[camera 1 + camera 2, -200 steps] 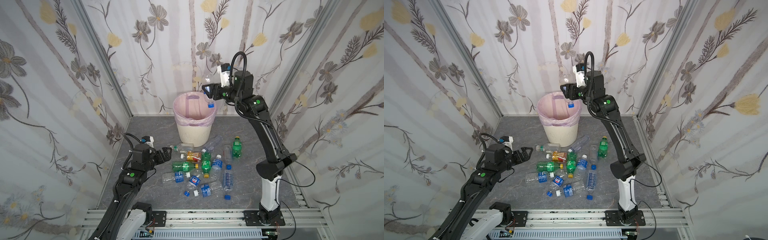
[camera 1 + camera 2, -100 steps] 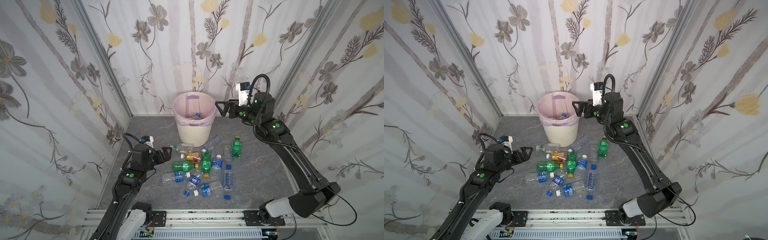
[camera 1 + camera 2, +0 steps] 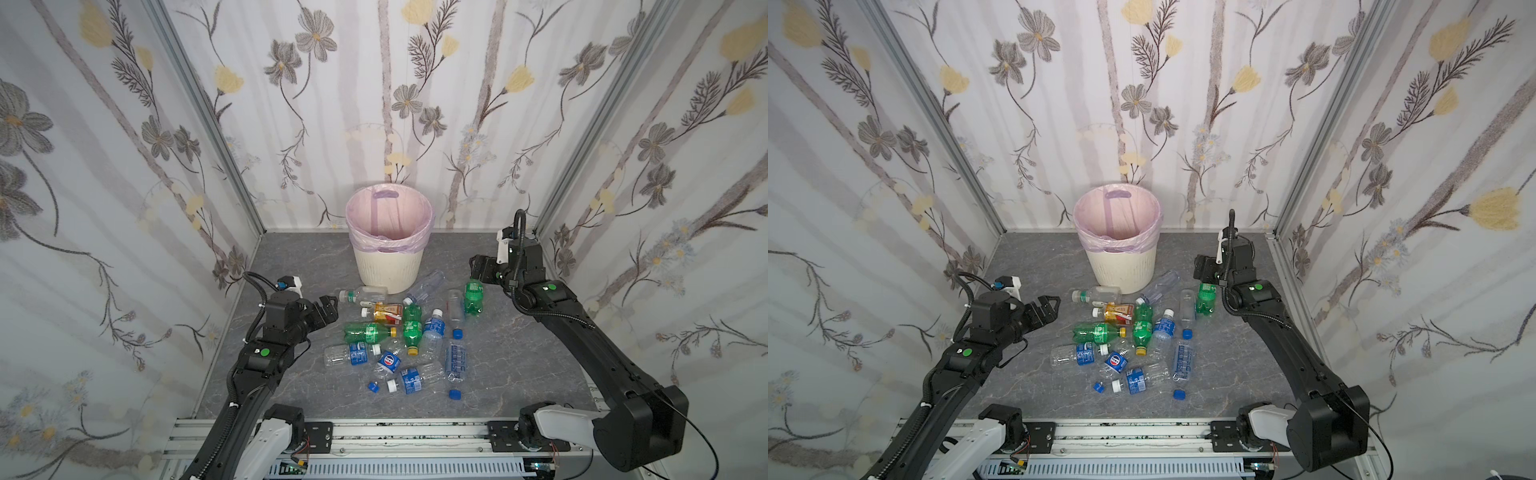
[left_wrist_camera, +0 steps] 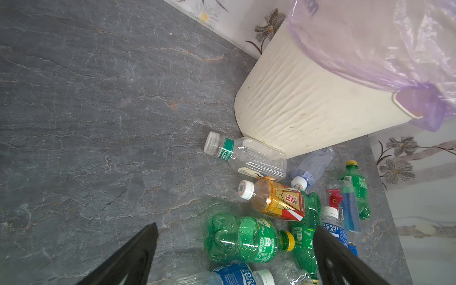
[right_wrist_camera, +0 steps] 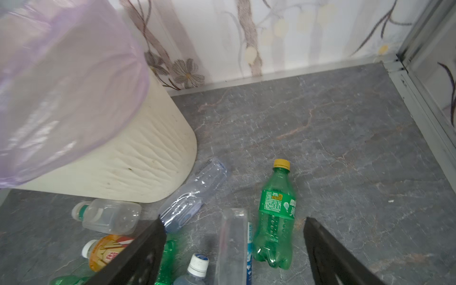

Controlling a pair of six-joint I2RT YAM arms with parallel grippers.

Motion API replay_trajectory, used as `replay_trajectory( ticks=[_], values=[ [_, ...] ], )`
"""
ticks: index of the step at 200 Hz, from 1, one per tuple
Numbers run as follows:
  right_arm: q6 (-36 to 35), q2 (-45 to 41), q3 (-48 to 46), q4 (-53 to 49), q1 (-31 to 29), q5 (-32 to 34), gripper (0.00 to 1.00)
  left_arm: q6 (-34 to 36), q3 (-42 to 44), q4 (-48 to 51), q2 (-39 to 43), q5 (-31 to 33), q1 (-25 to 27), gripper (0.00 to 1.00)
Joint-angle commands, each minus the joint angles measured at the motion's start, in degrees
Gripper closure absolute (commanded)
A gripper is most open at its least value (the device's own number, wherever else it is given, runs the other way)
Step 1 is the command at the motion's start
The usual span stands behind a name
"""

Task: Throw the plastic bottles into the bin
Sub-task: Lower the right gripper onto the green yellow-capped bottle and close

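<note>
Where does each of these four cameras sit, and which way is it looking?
Top views: high over the front rail, looking down and inward at the bin, the plastic bottles and the floor; left arm and right arm show.
Left wrist: on the left arm, looking low across the floor toward the bin; only the left fingers show.
Right wrist: on the right arm, looking down at bottles beside the bin; only the right fingers show.
Shared: both wrist views catch the orange-labelled bottle.
</note>
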State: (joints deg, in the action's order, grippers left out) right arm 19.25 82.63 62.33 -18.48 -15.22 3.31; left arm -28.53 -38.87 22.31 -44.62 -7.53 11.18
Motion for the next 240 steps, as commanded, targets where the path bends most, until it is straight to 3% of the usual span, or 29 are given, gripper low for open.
replay_trajectory(
  ticks=[1, 83, 122, 205, 240],
  values=[
    [1.72, 3.72, -0.74, -0.21, 0.52, 1.08, 0.12, -0.08, 0.63, -0.86, 0.08, 0.70, -0.02, 0.00],
    [3.17, 20.64, 1.04, 0.98, 2.20, 0.31, 0.23, 0.23, 2.18, -0.77, 0.49, 0.67, -0.09, 0.00],
    [3.13, 24.33, 1.09, 2.13, 2.87, -0.39, 0.31, 0.95, 2.53, -0.78, 1.09, 1.28, -0.10, 0.00],
    [2.80, 29.58, 1.48, 3.36, 4.59, -1.14, 0.36, 1.94, 3.49, -0.88, 0.65, 1.81, -0.06, 0.00],
    [1.83, 29.59, 1.16, 3.49, 4.76, -1.27, 0.44, 2.25, 4.06, -0.86, 0.59, 2.47, -0.11, 0.00]
  ],
)
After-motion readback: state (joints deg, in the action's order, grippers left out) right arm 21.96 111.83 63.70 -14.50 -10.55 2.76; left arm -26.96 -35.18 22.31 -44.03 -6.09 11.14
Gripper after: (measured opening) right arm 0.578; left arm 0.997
